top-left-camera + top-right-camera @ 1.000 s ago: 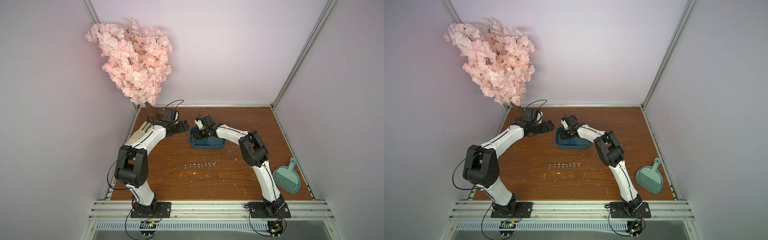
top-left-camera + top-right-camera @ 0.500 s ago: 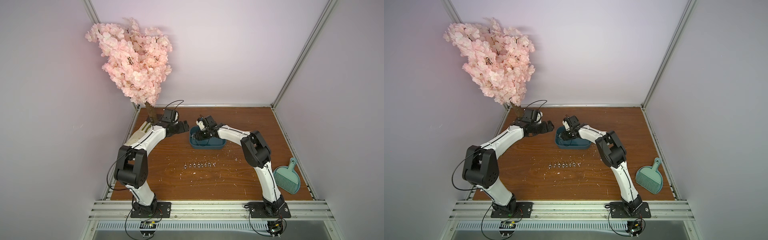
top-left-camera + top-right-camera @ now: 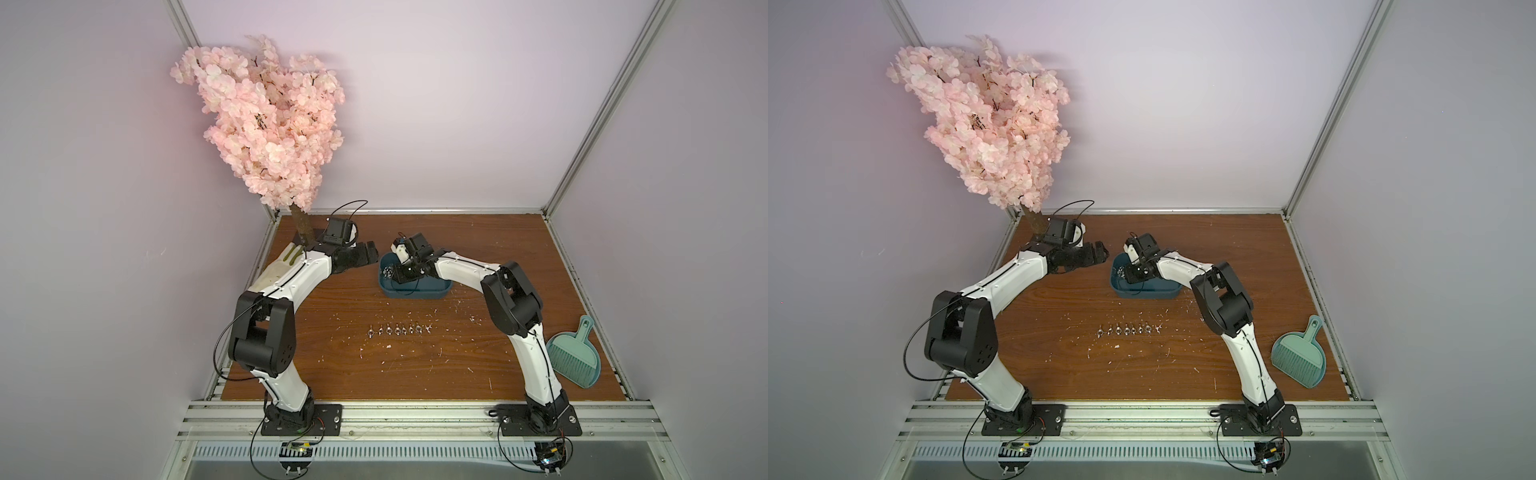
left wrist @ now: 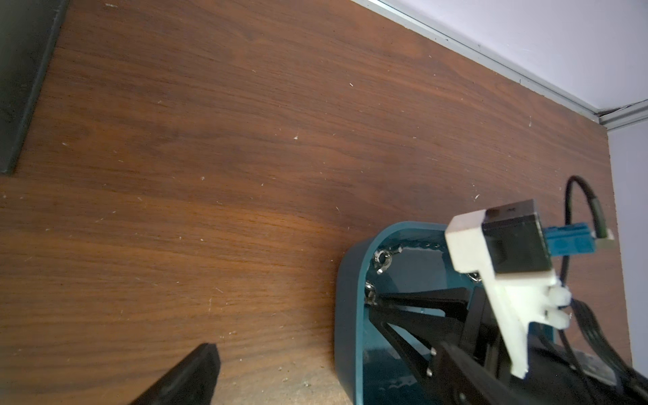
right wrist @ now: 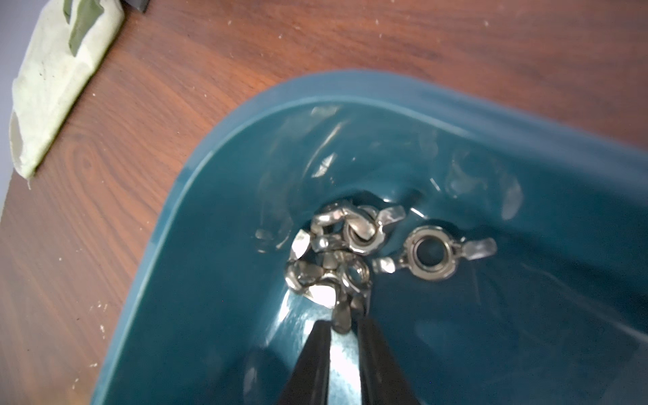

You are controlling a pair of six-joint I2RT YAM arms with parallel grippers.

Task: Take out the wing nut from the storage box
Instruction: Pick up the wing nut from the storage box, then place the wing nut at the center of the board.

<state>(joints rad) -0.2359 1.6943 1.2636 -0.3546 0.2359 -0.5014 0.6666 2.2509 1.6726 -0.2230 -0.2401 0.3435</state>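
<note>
The dark teal storage box point(image 3: 415, 291) point(image 3: 1152, 294) sits at the back middle of the wooden table. Inside its left corner lie several steel wing nuts point(image 5: 347, 231), one a little apart point(image 5: 433, 257). My right gripper point(image 3: 390, 272) point(image 5: 345, 324) reaches down into that corner, and its two black fingers pinch one wing of a wing nut point(image 5: 342, 315) at the edge of the pile. My left gripper point(image 3: 370, 257) point(image 3: 1098, 251) hovers open just left of the box, empty; one of its fingers point(image 4: 189, 378) shows beside the box wall point(image 4: 350, 315).
A row of several wing nuts point(image 3: 399, 330) lies on the table in front of the box. A mint-green dustpan point(image 3: 575, 359) lies at the right edge. A pink blossom tree point(image 3: 270, 124) stands in the back left corner, behind the left arm.
The right gripper's fingers have closed from about half open onto the wing nut in the box corner. The left arm has stayed still.
</note>
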